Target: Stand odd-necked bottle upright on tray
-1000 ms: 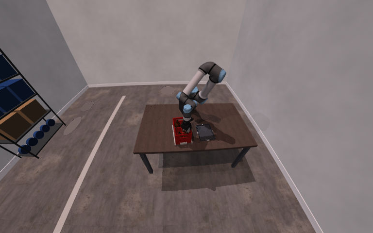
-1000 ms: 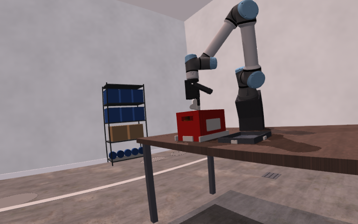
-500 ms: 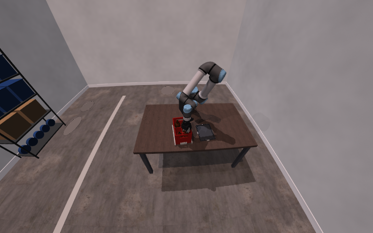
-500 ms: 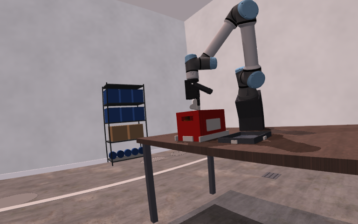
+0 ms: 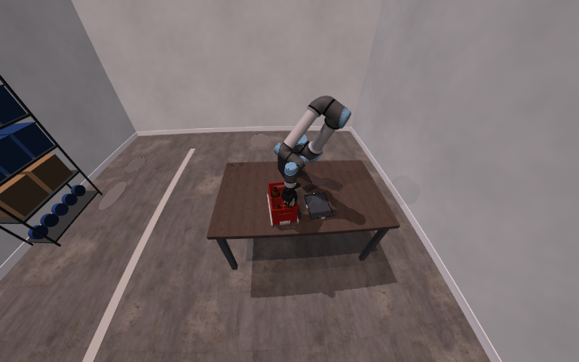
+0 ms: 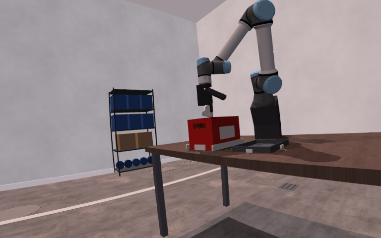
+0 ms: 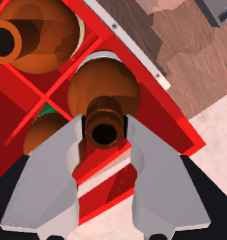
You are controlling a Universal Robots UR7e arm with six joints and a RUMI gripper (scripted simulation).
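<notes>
Wrist | gripper (image 7: 105, 131) clamped on brown bottle (image 7: 104, 100) neck | bottle inside red crate (image 7: 163, 112)

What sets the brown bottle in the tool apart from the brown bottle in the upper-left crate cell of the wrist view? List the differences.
1. The brown glass bottle between the grey fingers is clamped at its neck by the tool; the brown glass bottle in the upper-left cell stands free.
2. The gripped bottle sits in a cell against the red plastic crate's outer wall; the free bottle's cell lies further along that wall.

Both are brown, open-mouthed and upright in the crate.
</notes>
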